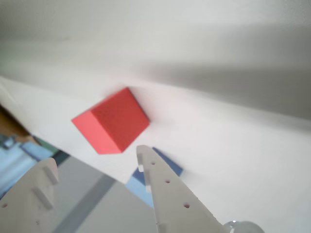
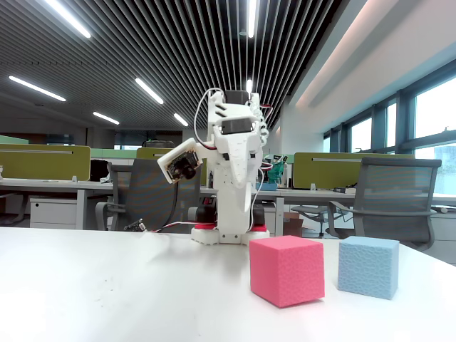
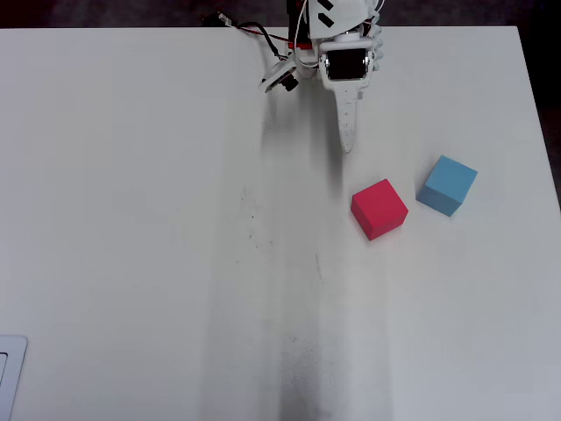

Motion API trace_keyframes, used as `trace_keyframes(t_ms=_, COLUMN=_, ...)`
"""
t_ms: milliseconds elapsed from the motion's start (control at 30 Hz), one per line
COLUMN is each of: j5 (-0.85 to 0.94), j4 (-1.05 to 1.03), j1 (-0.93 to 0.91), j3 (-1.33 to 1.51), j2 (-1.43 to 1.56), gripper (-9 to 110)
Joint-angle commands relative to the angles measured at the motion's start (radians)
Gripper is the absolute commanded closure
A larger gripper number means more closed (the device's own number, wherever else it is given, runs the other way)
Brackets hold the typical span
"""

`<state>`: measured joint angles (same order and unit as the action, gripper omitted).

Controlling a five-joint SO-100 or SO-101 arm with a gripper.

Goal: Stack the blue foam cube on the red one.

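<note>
The pinkish-red foam cube (image 3: 379, 209) sits on the white table right of centre in the overhead view, and also shows in the fixed view (image 2: 286, 269) and the wrist view (image 1: 112, 125). The light blue foam cube (image 3: 448, 184) stands a short gap to its right, apart from it, and is also seen in the fixed view (image 2: 368, 265). In the wrist view the blue cube (image 1: 170, 164) is partly hidden behind one finger. My gripper (image 3: 348, 136) is raised near the arm's base, behind both cubes. In the wrist view the gripper (image 1: 96, 160) is open and empty.
The arm's base (image 2: 228, 231) stands at the table's far edge with cables (image 3: 254, 31) beside it. A flat white object (image 3: 7, 373) lies at the overhead view's lower left edge. Office chairs (image 2: 388, 196) and desks stand beyond the table.
</note>
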<state>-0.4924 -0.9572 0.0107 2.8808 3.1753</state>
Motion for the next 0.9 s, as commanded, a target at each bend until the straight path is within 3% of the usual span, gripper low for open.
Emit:
trace_keyframes(t_ms=0, j5=0.008, j4=0.000, j1=-0.005, j3=-0.005, j2=0.008, gripper=80)
trace_keyframes(t_ms=433, j5=0.005, j4=0.127, j1=0.025, j3=0.003, j2=-0.052, gripper=79)
trace_keyframes(t_ms=867, j5=0.132, j4=0.006, j1=0.178, j3=-0.624, j2=-0.746, gripper=66)
